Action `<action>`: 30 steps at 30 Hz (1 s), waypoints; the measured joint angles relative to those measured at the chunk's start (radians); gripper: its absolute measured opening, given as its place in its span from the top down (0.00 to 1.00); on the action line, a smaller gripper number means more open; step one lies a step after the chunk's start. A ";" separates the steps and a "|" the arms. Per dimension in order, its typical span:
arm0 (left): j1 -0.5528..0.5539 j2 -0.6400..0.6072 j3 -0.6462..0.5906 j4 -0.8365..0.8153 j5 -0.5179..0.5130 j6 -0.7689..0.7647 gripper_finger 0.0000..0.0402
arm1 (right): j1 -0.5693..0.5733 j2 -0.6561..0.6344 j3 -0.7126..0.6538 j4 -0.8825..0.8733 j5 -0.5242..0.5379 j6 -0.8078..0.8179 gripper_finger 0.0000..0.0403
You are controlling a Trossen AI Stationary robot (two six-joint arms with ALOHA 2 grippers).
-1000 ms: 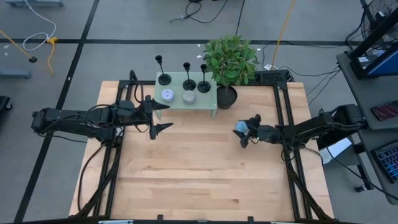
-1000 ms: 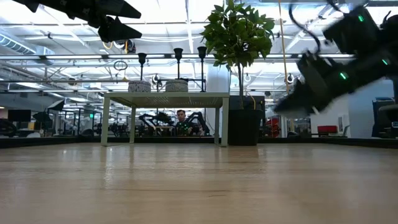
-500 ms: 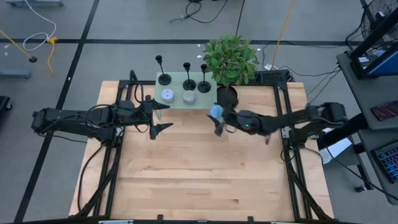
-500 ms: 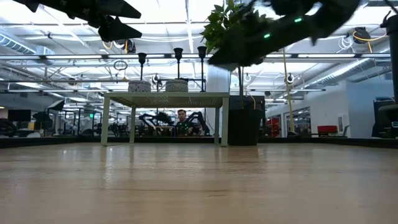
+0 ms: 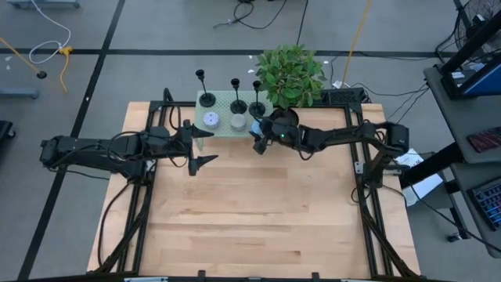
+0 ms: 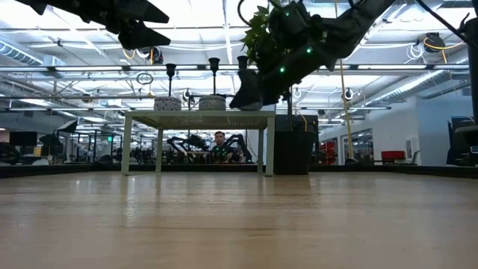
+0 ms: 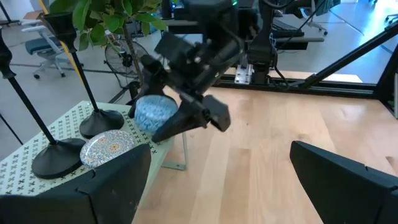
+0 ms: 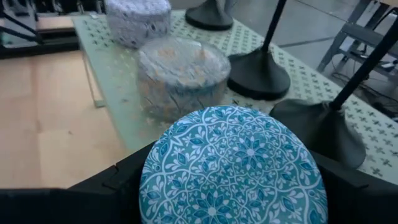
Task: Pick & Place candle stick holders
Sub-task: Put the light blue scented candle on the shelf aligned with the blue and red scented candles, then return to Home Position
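Three black candle stick holders (image 5: 206,98) (image 5: 237,104) (image 5: 257,107) stand by their disc bases on a small pale-green table (image 5: 223,100) at the far edge. They also show in the right wrist view (image 8: 258,74). Two round patterned tins (image 5: 210,120) (image 5: 237,121) stand in front of them. My right gripper (image 5: 257,133) is shut on a blue patterned round tin (image 8: 233,165) at the small table's near right part. My left gripper (image 5: 210,147) hangs open and empty, just left of and nearer than the small table. My right gripper pinches the blue tin by its round side wall (image 8: 149,186) between its two fingers (image 8: 118,183), one on either side. The fingers come from the table's right, about level. The tin sits level, lid up, at the small table's edge (image 7: 154,112); whether it rests on it I cannot tell.
A potted plant in a black pot (image 5: 286,121) stands right beside the small table, close behind my right arm. The wooden tabletop (image 5: 258,211) stretches toward the near edge. A person (image 6: 217,139) shows far off in the room.
My right gripper has swung from the table's right middle toward the left and far edge, carrying the blue tin up to the small green table beside the holders. The tin has stayed level in the hold.
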 joint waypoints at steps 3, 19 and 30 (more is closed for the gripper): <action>0.000 0.000 0.000 0.000 0.000 0.009 0.02 | -0.022 0.012 0.001 0.005 0.000 -0.006 0.27; 0.000 0.000 0.000 -0.003 0.000 0.015 0.02 | -0.055 0.044 0.001 0.117 -0.002 -0.102 0.15; 0.000 0.000 0.000 -0.007 -0.023 0.060 0.02 | -0.047 -0.002 -0.001 0.141 0.001 -0.130 0.13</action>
